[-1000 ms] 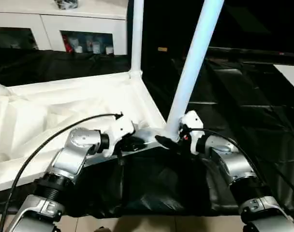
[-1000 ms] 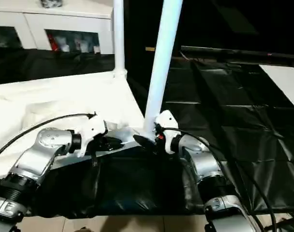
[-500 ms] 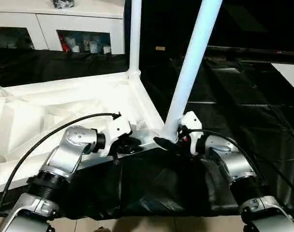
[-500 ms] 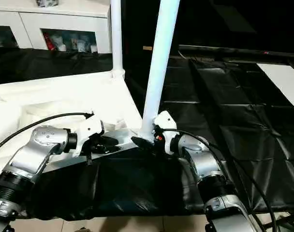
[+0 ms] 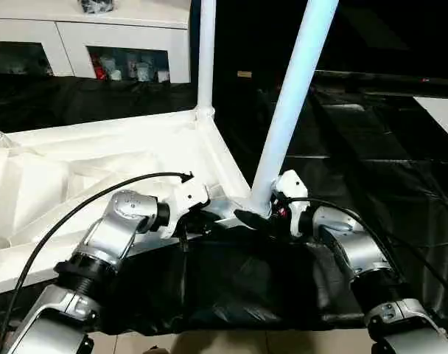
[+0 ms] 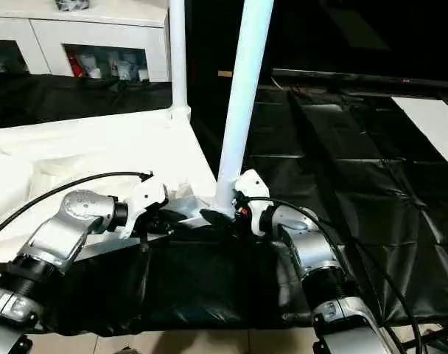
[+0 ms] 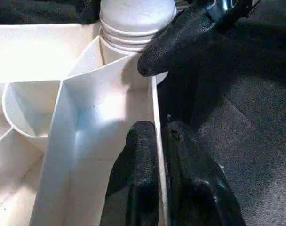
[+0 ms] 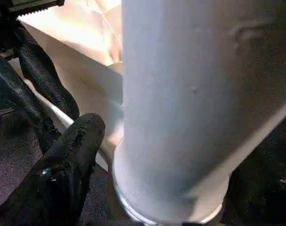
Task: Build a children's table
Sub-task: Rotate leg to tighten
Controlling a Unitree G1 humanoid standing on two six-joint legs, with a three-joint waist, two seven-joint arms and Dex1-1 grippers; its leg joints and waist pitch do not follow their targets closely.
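The white table top (image 5: 99,169) lies upside down on the black cloth (image 5: 371,147), ribs facing up. My left gripper (image 7: 158,136) pinches the top's thin near edge wall between its two fingers. Just beside it, at the near corner socket, a white leg (image 5: 290,103) stands leaning, and my right gripper (image 5: 255,219) has its fingers spread wide around the leg's base. A second leg (image 5: 205,55) stands upright in the far corner.
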